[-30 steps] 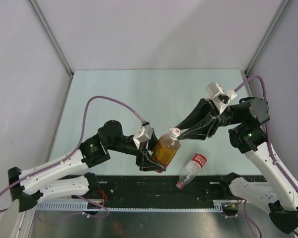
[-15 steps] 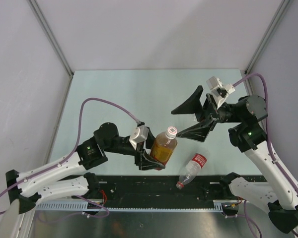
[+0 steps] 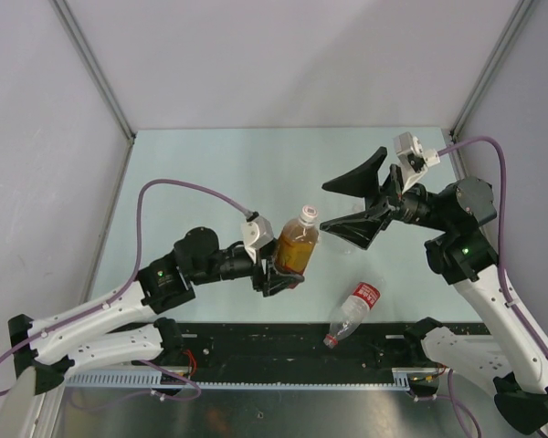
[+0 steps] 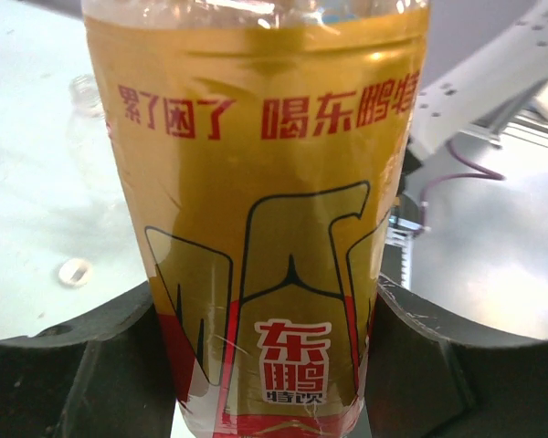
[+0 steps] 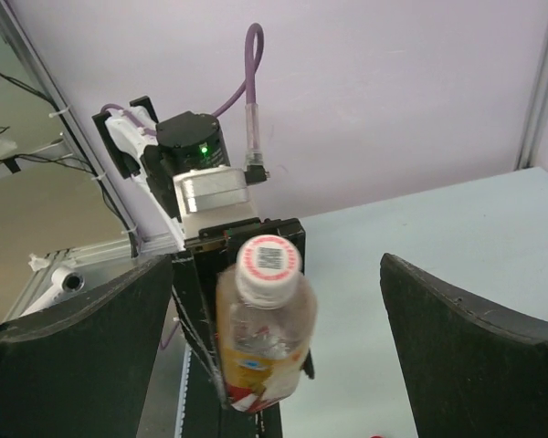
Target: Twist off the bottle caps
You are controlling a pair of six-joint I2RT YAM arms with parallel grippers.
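Gripping amber bottle [image 3: 295,248] by its body: left gripper [image 3: 276,274], clamped tight, white cap [image 3: 308,213] on. Right gripper [image 3: 321,207] spread wide near cap, not touching.

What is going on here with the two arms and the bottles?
The left gripper is shut on the amber bottle and holds it up. Its cap is on. The right gripper stands open beside the cap, not touching it. A second bottle lies on the table.
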